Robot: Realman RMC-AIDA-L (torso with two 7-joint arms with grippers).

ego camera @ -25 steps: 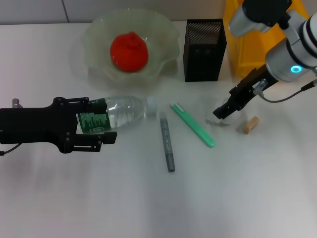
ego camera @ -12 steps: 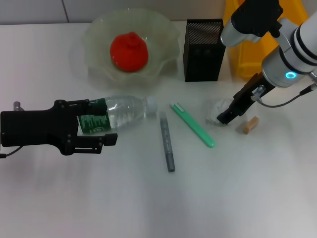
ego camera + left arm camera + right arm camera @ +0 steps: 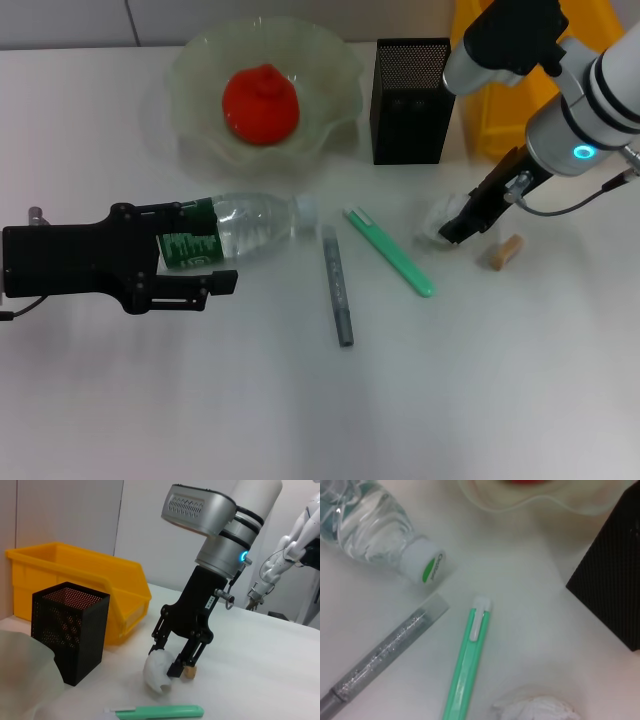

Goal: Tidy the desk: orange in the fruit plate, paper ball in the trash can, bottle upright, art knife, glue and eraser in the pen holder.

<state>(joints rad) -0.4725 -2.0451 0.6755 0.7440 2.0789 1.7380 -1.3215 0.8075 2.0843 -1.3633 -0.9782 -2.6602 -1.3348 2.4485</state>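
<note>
Now the right gripper (image 3: 452, 228) is sitting low at the paper ball (image 3: 438, 218), nearer to it than 1 second ago. Its jaws are spread, with 1 on each side of the ball, so they are not squeezing it yet. That means the grab is likely the very next thing, and then the ball can go up and back into the trash can (image 3: 520, 100), which is behind the right arm.

Meanwhile the left gripper (image 3: 205, 262) is waiting just beside the bottle (image 3: 240, 228), almost where it was before. Its jaws are spread on both sides of the green label and are not pinching it. The bottle is lying on its side on the worktop (image 3: 320, 400), so that job is not done.

Up at the back, the orange (image 3: 261, 103) is sitting in the plate (image 3: 190, 70), so that part is finished. The knife (image 3: 390, 251), the glue (image 3: 337, 285) and the eraser (image 3: 500, 251) are all lying on the worktop, not in the holder (image 3: 412, 100). The eraser is just beside the right gripper, so a careless pinch might bump it.
</note>
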